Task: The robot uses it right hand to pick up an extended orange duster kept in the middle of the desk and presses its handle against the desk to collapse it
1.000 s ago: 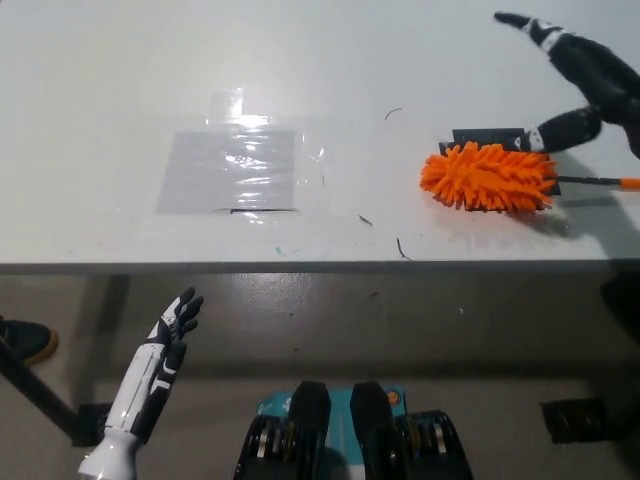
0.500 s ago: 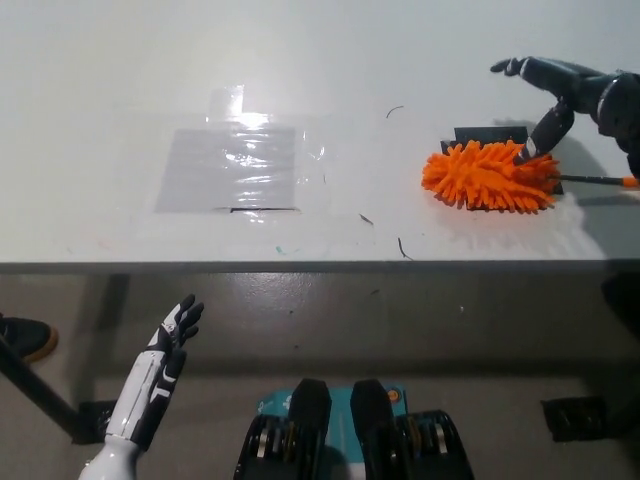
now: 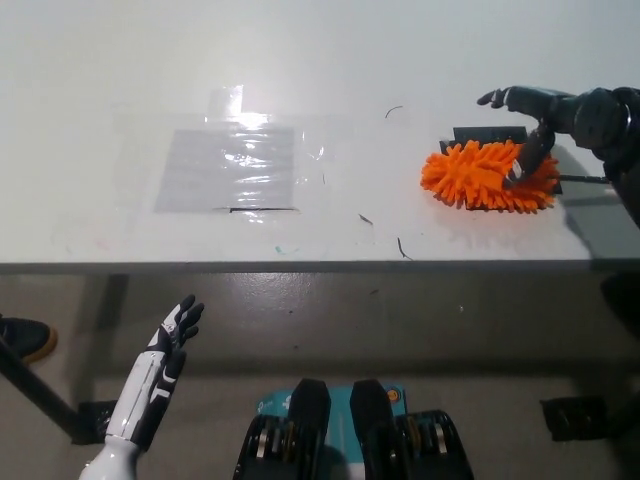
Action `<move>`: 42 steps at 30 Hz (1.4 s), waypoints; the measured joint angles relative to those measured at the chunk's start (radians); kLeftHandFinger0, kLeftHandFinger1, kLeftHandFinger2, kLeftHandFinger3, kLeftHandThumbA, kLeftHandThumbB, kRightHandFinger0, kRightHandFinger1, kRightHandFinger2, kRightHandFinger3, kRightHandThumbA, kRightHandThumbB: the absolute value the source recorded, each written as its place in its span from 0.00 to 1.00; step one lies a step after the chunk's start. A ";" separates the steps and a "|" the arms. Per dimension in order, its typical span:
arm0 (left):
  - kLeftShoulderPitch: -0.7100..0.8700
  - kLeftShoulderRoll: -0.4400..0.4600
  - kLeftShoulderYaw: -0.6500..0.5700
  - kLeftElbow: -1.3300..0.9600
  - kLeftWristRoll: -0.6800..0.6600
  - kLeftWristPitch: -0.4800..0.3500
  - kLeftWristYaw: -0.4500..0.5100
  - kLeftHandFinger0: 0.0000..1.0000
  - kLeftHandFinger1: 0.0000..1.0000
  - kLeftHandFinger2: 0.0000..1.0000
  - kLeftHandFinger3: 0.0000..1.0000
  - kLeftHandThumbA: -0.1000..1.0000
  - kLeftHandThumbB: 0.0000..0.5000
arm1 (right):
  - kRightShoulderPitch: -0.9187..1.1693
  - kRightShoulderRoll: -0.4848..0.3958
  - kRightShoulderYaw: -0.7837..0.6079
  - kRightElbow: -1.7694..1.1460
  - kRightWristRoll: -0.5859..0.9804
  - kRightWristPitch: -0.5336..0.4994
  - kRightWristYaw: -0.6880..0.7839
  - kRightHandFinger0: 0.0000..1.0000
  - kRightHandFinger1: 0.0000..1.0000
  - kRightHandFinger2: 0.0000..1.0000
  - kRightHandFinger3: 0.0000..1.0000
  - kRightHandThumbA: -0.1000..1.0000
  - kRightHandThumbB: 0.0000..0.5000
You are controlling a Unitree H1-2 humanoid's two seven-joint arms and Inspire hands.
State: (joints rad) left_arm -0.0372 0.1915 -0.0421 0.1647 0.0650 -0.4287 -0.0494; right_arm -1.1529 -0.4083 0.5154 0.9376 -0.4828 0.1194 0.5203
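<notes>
We see the white surface point(image 3: 120, 60) filling the upper half of the head view, its front edge running straight across the middle. A sheet of clear film point(image 3: 230, 165) lies taped flat near the left-centre of the surface, well apart from everything else. Toward the right edge lies the orange duster point(image 3: 478, 178), its fluffy head flat on the surface and its thin handle point(image 3: 585, 180) running off toward the right edge. A small black patch point(image 3: 482, 134) sits on the surface just behind the duster head, partly covered by it.

Our black right hand point(image 3: 545, 118) reaches in from the right edge over the duster. Its fingers are spread apart and it grips nothing: one finger point(image 3: 528, 160) points down onto the rear of the fluffy head, and it seems to touch the fibres, though we cannot be sure from this angle.

Our white left hand point(image 3: 172, 335) rests below the front edge of the surface at lower left, fingers loosely apart, holding nothing.
</notes>
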 measured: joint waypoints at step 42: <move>0.014 -0.006 0.000 -0.013 -0.009 0.020 -0.007 1.00 1.00 1.00 1.00 1.00 0.41 | -0.047 0.090 -0.086 0.389 0.016 -0.137 -0.156 0.08 0.39 0.74 0.73 0.00 0.26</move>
State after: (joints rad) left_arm -0.0236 0.1860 -0.0418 0.1521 0.0563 -0.4086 -0.0566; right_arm -1.2003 -0.3187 0.4295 1.3267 -0.4668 -0.0178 0.3640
